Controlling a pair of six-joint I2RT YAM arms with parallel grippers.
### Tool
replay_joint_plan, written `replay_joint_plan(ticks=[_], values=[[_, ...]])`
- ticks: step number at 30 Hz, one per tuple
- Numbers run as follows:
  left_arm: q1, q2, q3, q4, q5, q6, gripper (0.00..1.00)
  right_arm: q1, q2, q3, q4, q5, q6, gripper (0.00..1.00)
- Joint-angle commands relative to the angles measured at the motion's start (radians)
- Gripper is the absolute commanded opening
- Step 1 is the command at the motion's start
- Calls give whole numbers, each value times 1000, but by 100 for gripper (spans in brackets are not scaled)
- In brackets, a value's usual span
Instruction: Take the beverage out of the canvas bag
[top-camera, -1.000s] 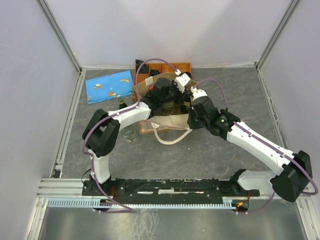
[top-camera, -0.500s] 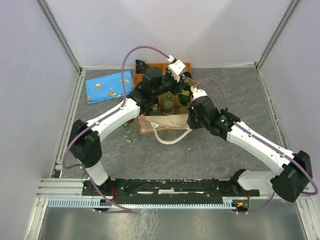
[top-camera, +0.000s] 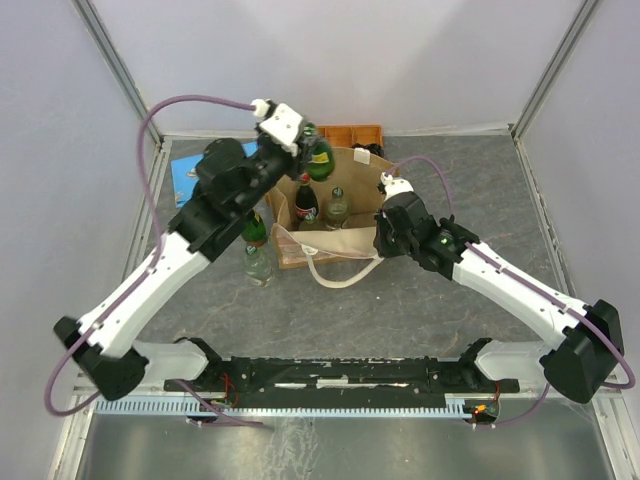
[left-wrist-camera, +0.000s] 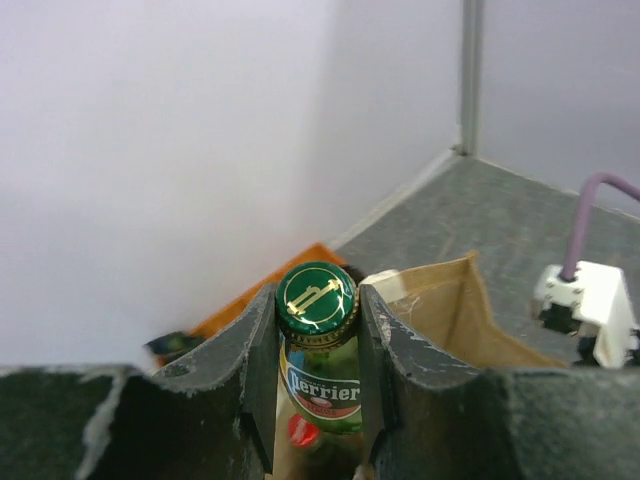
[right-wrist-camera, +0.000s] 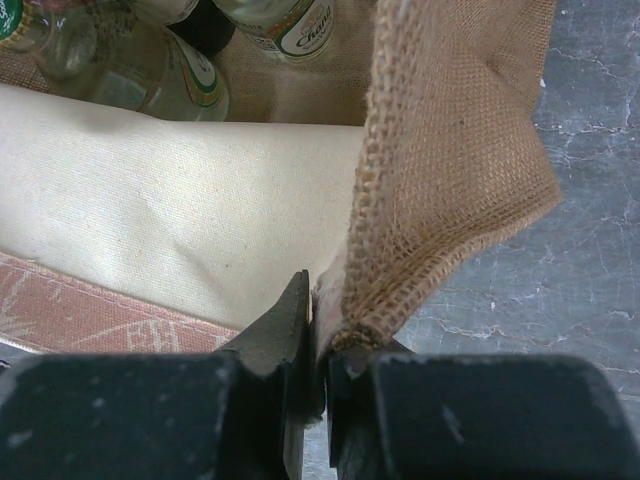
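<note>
Tabletop (top-camera: 480, 200) carries the open canvas bag (top-camera: 345, 240) near its far side; right end effector (right-wrist-camera: 315, 300) pinches the bag's rim, left end effector (left-wrist-camera: 318, 330) is clamped on green Perrier bottle (top-camera: 320, 160) neck, over the bag's far-left rim

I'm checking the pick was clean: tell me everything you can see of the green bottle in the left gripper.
The green bottle is glass-looking, with a green-and-gold crown cap and a Perrier label. It hangs upright, neck clamped just under the cap between the black fingers of the left gripper, over the far edge of the canvas bag. Nothing else visibly touches it.
</note>
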Motion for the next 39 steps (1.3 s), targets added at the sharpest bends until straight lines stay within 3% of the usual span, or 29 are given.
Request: replay_joint_plan(ticks=[1, 7, 14, 25, 29, 35, 39], values=[[0, -186, -26, 96, -223, 121, 3, 6, -2, 6, 47, -4, -19, 14], [-1, -304, -54, -37, -441, 151, 3, 5, 20, 22, 56, -24, -33, 14], [1, -445, -176, -77, -666, 132, 3, 5, 57, 42, 64, -53, -48, 13], [14, -593, -511, 44, -894, 36, 3, 6, 85, 72, 61, -78, -65, 13], [67, -573, -556, 32, -846, -42, 3, 5, 69, 66, 56, -77, -66, 13], [276, -539, -577, -11, -625, -217, 3, 5, 24, 36, 59, -55, -57, 13], [370, -535, -626, 40, -553, -246, 3, 5, 40, 54, 40, -67, -56, 13]])
